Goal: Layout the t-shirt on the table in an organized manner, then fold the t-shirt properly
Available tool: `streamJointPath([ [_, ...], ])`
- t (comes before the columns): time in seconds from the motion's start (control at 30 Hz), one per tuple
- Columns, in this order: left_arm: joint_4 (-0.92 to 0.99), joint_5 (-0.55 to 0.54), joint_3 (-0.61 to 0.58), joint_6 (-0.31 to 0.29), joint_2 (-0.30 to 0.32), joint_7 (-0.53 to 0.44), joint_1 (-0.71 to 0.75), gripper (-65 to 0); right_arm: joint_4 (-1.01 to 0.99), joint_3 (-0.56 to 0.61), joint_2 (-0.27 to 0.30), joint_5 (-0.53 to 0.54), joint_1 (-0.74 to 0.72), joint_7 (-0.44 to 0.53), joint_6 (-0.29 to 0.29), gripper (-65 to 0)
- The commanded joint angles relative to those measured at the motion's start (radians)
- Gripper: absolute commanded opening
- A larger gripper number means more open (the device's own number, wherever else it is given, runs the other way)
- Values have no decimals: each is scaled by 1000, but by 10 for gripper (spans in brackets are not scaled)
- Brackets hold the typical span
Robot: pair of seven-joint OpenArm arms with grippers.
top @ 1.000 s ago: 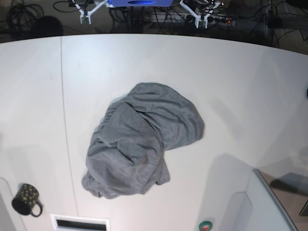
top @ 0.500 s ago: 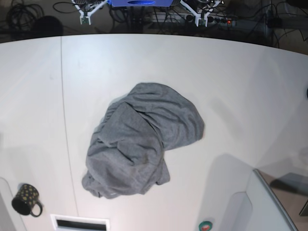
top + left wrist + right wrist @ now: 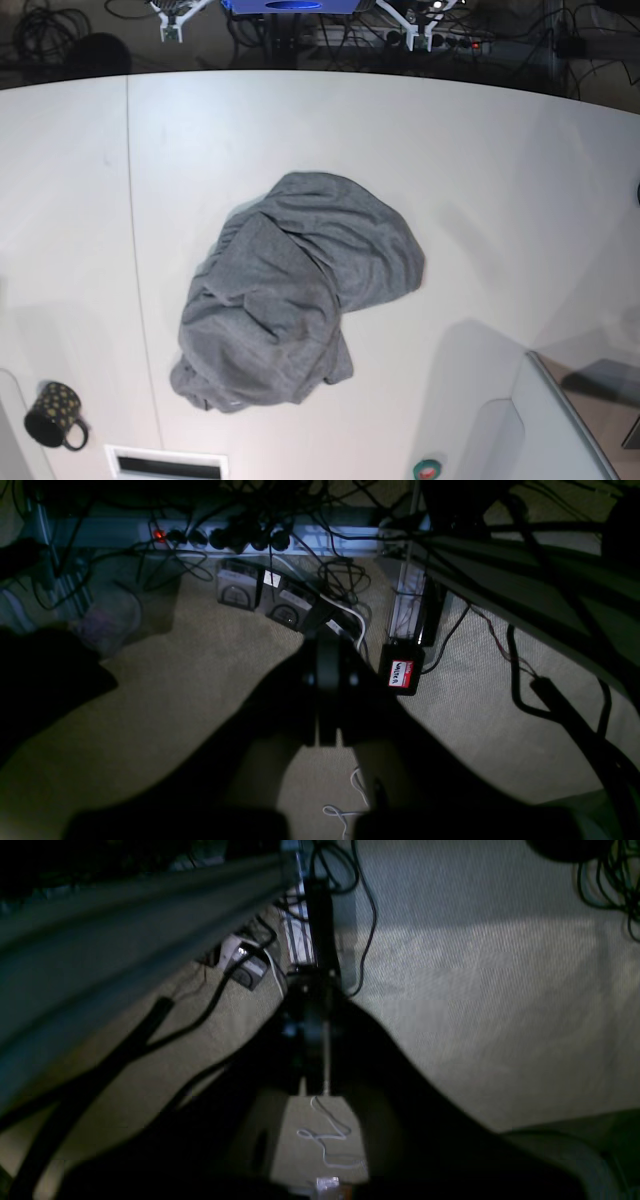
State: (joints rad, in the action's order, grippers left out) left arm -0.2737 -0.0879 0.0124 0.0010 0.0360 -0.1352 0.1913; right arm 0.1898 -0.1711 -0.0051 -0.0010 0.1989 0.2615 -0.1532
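One black dotted mug (image 3: 55,415) is seen at the lower left of the white counter (image 3: 500,180). One t-shirt (image 3: 295,290) is found near the counter's middle, heather-grey, crumpled into a rumpled heap. Two grippers are seen: the right gripper (image 3: 311,1040) and left gripper (image 3: 327,700), each with jaws closed on nothing, over the floor.

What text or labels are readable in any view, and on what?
"WALTER", handwritten on the white sticker on the small black box with a red label lying on the carpet, left wrist view.
Print on the red label above the sticker: too small to read.
Two grey dial-faced adapters on the floor: markings blurred.
Crumpled heather-grey t-shirt, black dotted mug, white table: no readable text.
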Motion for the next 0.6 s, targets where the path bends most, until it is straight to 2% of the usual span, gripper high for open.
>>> streamJointPath([
  [0.0,0,-3,1,4,0,-4,9,-650,1,-3,1,2,11,5,4,-644],
  [0.17,-78,0,2,4,32,-7,75,-650,32,-6,1,3,46,5,4,-648],
  [0.27,-213,-3,1,4,72,-7,162,-650,156,-95,1,3,123,-1,4,-648],
  [0.4,-402,-3,2,4,123,-7,291,-650,440,-236,-6,2,250,-156,2,-648],
  [0.47,-497,-3,2,4,141,-5,351,-650,606,-259,-20,2,324,-245,-1,-648],
  [0.57,-654,-5,2,4,166,-5,449,-650,848,-262,-57,2,431,-308,-1,-648],
])
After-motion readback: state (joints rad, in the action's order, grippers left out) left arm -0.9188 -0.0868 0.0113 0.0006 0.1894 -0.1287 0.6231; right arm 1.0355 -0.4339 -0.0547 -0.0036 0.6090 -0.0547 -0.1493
